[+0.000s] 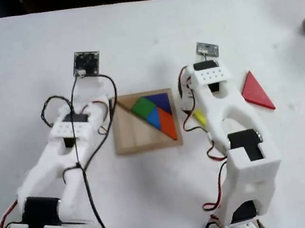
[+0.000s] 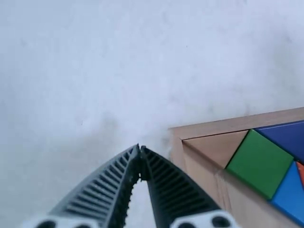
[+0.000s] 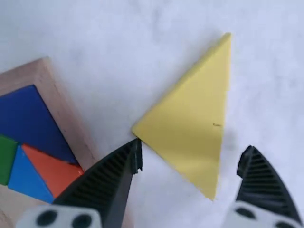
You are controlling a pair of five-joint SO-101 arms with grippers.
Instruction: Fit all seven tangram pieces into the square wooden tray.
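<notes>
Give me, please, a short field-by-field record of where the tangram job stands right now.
Tray: wooden tray, between the two arms
In tray: green piece, dark blue piece, light blue piece, orange piece
Outside tray: yellow triangle beside the tray; red triangle farther out on the table
Left gripper: shut, over bare table by a tray corner
Right gripper: open, straddling the yellow triangle
</notes>
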